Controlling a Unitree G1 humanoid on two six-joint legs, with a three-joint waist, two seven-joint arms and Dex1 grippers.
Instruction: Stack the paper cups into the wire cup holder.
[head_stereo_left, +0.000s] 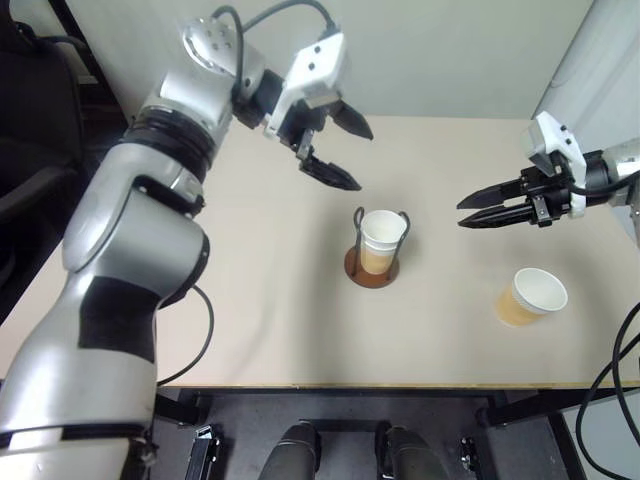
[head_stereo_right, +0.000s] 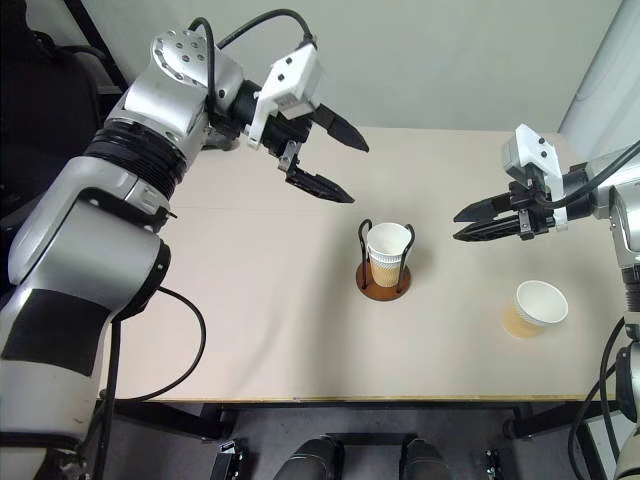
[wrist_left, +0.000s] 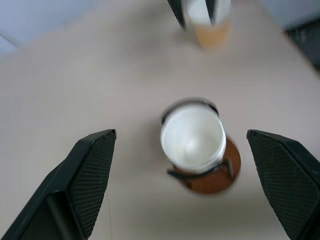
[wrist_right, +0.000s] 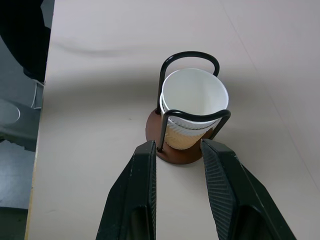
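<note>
Two paper cups (wrist_right: 192, 107) stand nested, upright, in the wire cup holder (head_stereo_left: 372, 266) near the middle of the table (head_stereo_left: 260, 300); their white rims sit one just above the other between the two dark wire loops, on the reddish-brown disc base. One more paper cup (head_stereo_left: 530, 295) stands upright on the table toward the robot's right, well apart from the holder, mouth up. Left gripper (head_stereo_left: 338, 152): raised above and beyond the holder, fingers spread wide, empty. Right gripper (head_stereo_left: 482, 211): hovering to the right of the holder, pointing at it, fingers narrowly parted, empty.
</note>
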